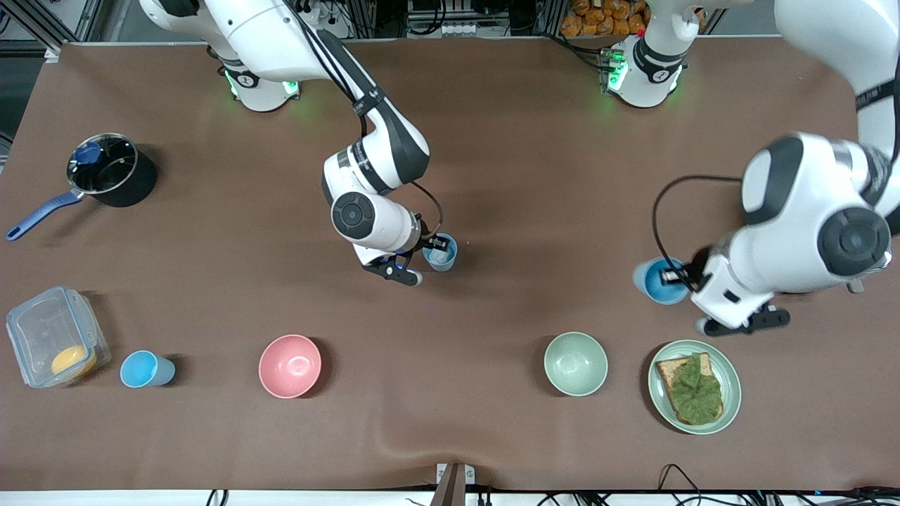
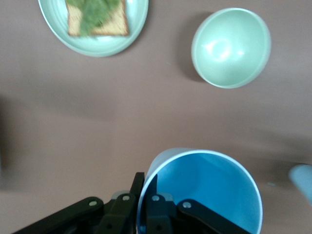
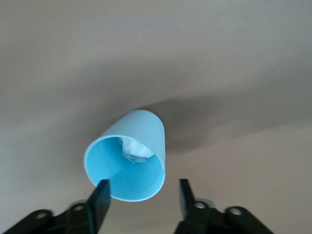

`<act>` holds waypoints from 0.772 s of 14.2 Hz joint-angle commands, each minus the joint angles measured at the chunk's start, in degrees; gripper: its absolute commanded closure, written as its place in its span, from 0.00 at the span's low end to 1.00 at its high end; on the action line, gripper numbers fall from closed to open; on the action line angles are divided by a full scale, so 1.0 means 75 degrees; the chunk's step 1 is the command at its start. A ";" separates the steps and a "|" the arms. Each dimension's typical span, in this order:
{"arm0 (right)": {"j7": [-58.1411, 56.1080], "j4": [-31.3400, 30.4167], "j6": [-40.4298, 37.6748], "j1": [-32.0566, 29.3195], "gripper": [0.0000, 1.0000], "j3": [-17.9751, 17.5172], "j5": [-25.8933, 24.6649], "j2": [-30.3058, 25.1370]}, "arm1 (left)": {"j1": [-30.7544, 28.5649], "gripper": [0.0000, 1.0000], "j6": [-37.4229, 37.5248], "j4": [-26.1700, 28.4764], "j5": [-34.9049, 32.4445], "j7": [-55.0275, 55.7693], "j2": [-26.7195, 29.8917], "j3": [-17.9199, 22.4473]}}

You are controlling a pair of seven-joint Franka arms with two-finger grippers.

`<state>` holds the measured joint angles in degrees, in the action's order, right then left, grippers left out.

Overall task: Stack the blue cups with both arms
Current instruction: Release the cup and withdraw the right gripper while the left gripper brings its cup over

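A light-blue cup (image 1: 442, 256) with a whitish inside (image 3: 134, 150) stands on the brown table near its middle. My right gripper (image 1: 436, 245) is just above that cup's rim, open, with the fingers (image 3: 100, 197) apart and no grip on the cup (image 3: 127, 161). Toward the left arm's end, my left gripper (image 1: 673, 275) is shut on the rim of a second blue cup (image 1: 659, 281), one finger inside and one outside the wall (image 2: 145, 184). This cup (image 2: 204, 190) tilts in the grip above the table. A third blue cup (image 1: 146, 370) stands toward the right arm's end, near the front camera.
A pink bowl (image 1: 290, 365) and a pale green bowl (image 1: 575, 363) sit nearer the front camera. A green plate (image 1: 728, 365) with toast and greens lies beside the green bowl. A dark pot (image 1: 130, 190) and a clear container (image 1: 42, 320) stand at the right arm's end.
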<state>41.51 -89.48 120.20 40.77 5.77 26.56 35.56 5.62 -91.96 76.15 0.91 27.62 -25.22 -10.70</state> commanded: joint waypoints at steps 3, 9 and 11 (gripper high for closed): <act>-0.0108 0.0691 -0.2170 -0.0116 0.00 0.0752 -0.1196 -0.1212 | 0.0012 1.00 0.0612 0.0345 0.0172 0.3202 0.0433 -0.1441; -0.3244 0.0764 -0.4376 -0.0593 0.00 0.2148 -0.1491 -0.2478 | 0.1275 1.00 -0.0708 0.0346 -0.0050 0.4473 -0.0373 -0.1831; -0.4240 0.0728 -0.4669 -0.1436 0.00 0.2090 -0.1654 -0.2749 | 0.1849 1.00 -0.1784 0.0276 -0.0400 0.4601 -0.0959 -0.1761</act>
<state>16.59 -82.35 86.96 35.72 22.53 15.58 17.83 15.97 -99.43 79.58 0.50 60.73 -27.88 -24.41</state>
